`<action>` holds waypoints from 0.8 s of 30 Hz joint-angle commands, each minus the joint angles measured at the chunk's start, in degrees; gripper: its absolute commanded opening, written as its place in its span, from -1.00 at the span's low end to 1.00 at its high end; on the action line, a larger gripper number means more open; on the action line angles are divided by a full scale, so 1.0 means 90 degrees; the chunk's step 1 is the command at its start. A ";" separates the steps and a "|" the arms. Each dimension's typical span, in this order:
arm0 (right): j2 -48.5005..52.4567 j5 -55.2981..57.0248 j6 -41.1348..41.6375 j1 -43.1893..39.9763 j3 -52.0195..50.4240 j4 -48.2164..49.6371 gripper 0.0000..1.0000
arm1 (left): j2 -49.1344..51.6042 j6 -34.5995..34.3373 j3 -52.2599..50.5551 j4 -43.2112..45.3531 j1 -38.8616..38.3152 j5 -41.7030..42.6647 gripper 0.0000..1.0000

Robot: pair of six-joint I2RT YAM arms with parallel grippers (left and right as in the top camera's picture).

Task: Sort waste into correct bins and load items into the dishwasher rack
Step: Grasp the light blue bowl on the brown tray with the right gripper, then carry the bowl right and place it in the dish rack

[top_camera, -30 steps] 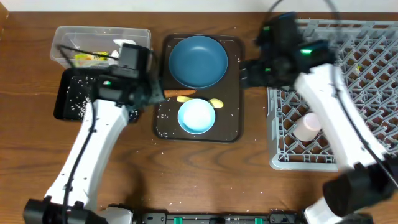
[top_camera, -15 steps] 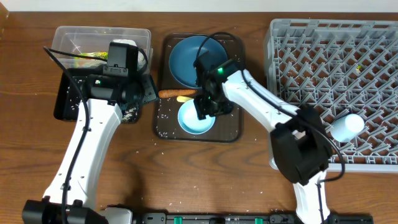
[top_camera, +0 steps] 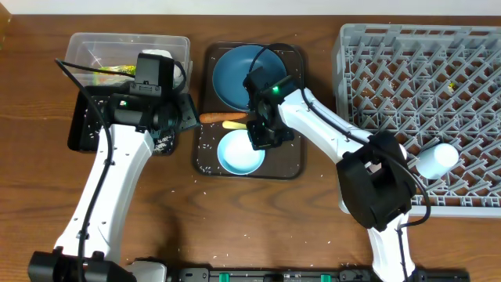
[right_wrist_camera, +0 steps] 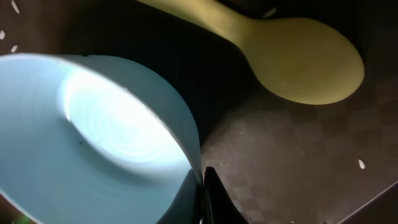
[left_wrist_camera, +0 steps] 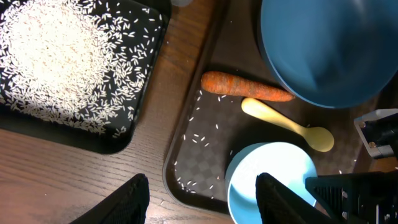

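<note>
A small pale blue bowl [top_camera: 239, 153] [left_wrist_camera: 267, 180] sits on the brown serving tray [top_camera: 286, 161]. My right gripper [top_camera: 263, 135] [right_wrist_camera: 203, 186] is shut on its thin rim, one finger inside and one outside. Beside it lie a yellow spoon [right_wrist_camera: 292, 56] [left_wrist_camera: 287, 122] and an orange carrot [top_camera: 214, 118] [left_wrist_camera: 244, 86], with a large dark blue bowl [top_camera: 238, 75] behind. My left gripper [left_wrist_camera: 202, 182] [top_camera: 183, 117] hangs open over the tray's left edge, holding nothing. The black tray [left_wrist_camera: 144, 122] holds a heap of rice. A yellow wrapper lies in the clear tub [top_camera: 84, 45].
The grey dishwasher rack [top_camera: 423, 47] fills the right side, with a pale cup [top_camera: 435, 157] lying on its pegs. Loose rice grains are scattered on the brown tray [left_wrist_camera: 205, 163] and the wooden table beside it.
My right arm swung from the rack over to the serving tray and closed on the pale blue bowl's rim; the bowl shifted slightly toward the front left. The left arm stayed put.
</note>
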 commanded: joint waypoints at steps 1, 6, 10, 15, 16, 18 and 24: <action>-0.0221 0.0226 -0.0012 -0.0104 0.0007 -0.0029 -0.98 | 0.0012 -0.0051 0.0063 -0.0019 0.0017 0.0012 0.16; -0.1161 0.0656 -0.0131 -0.0352 0.0012 -0.0095 -0.98 | 0.0012 -0.0053 0.0063 -0.0019 0.0017 0.0015 0.16; -0.2205 0.1787 -0.0124 -0.0644 0.0012 -0.0260 -0.98 | 0.0012 -0.0053 0.0063 -0.0019 0.0017 0.0012 0.16; -0.3223 0.3670 -0.0119 -0.1171 0.0010 -0.0350 -0.98 | 0.0012 -0.0053 0.0063 -0.0017 0.0017 0.0012 0.16; -0.3361 0.4102 -0.0119 -0.1302 0.0010 -0.0345 -0.98 | 0.0012 -0.0053 0.0063 -0.0017 0.0017 0.0012 0.16; -0.3534 0.5127 -0.0053 -0.1542 0.0010 -0.0311 -0.97 | 0.0012 -0.0053 0.0063 -0.0017 0.0017 0.0015 0.16; -0.3330 0.8308 0.0036 -0.1945 -0.0041 0.0554 -0.98 | 0.0029 -0.0056 0.0061 0.0053 0.0017 0.0015 0.16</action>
